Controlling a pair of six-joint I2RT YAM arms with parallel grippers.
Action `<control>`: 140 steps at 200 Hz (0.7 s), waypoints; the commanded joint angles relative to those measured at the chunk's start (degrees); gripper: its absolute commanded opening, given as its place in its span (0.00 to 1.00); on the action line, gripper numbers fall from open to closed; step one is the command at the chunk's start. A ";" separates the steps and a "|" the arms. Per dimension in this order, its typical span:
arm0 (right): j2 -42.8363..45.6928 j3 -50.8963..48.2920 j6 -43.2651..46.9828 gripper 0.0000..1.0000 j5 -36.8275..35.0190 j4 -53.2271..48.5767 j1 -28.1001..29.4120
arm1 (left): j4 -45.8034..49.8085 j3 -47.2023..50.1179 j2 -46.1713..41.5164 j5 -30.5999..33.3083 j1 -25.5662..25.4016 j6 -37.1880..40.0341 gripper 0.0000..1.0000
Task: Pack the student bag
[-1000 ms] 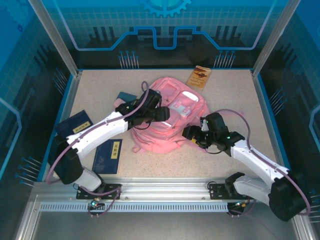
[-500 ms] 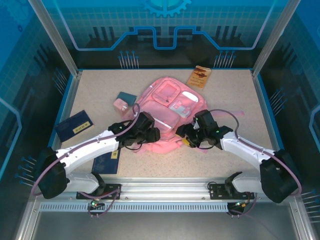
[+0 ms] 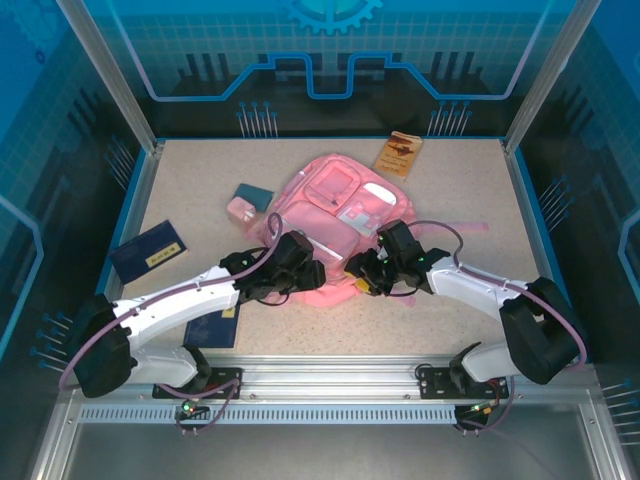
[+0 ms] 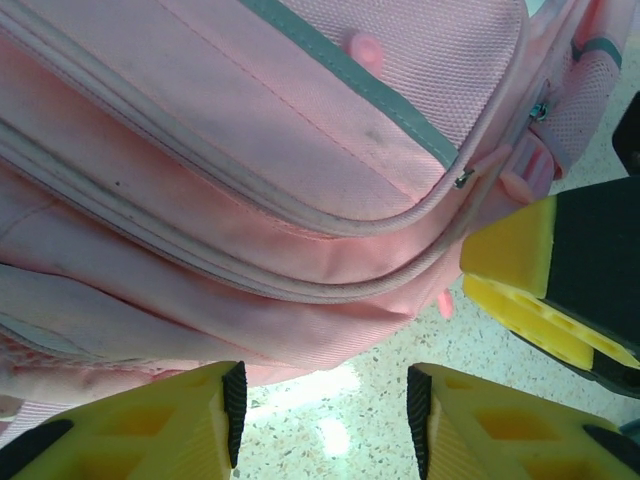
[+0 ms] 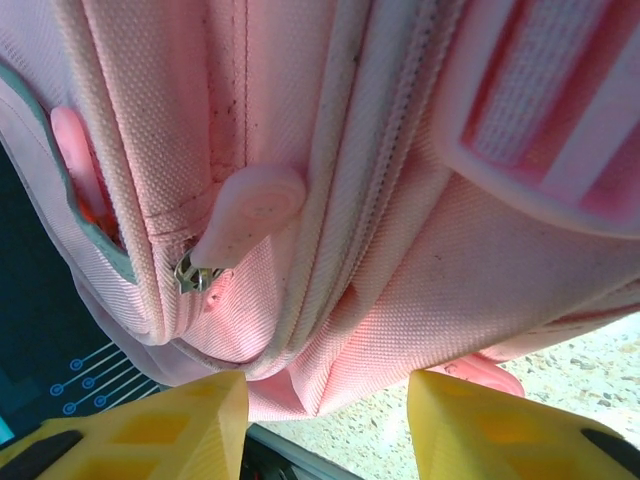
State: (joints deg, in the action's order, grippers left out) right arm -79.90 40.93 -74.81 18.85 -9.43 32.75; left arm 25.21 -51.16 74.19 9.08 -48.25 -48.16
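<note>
Bag: the pink bag (image 3: 340, 205) lies flat at mid-bench, nearer the far rim than the arm bases and well apart from both side rims.
Left tool: the left tool (image 4: 320, 408) is spread. Its yellow fingers (image 4: 150, 425) stand either side of a bare strip of bench, with the bag's edge just beyond the tips and nothing pinched.
Right tool: the right tool (image 5: 328, 398) is spread too. A fold of the bag's corner dips between the tips, and neither finger can be seen pressing on it.
Tools together: they sit near each other at the bag's near edge. In the left wrist view a yellow finger (image 4: 520, 290) of the right tool comes in from the right, just beside the bag.
Hidden: from above, both tools cover the bag's near edge, and one blue book (image 3: 215, 322) lies partly under the left arm.
Cut off: the roots of the fingers run out of the bottom of both wrist views.
Hard to make out: a small pink thing (image 3: 240, 208) and a teal thing (image 3: 254, 194) lie left of the bag — too small to name, and I cannot tell whether they touch it.
Zip: a zip pull (image 5: 235, 225) with a pink tab lies on a seam.
Edges: a second book (image 3: 148, 250) lies near the left rim, and a booklet (image 3: 398, 153) lies near the far rim, just beside the bag's far right corner.
Open room: there is bare bench (image 3: 470, 200) right of the bag, in the far left corner, and in a strip between the bag and the arm bases.
</note>
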 commanded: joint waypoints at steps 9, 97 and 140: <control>0.82 1.16 -0.61 0.52 -2.98 -3.68 0.69 | -0.58 0.91 -1.24 -0.30 -0.64 -1.75 0.48; -0.91 2.47 2.62 0.09 -3.28 0.80 0.56 | -2.12 0.67 -0.02 -1.38 -2.40 -2.38 0.42; 2.67 3.77 5.66 0.00 -0.13 7.02 0.56 | -9.89 4.14 0.16 -2.50 -4.68 -5.58 0.39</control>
State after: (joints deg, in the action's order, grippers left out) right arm -80.34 41.71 -71.96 15.97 -8.93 32.75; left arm 20.71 -49.45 74.19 8.03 -51.51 -51.13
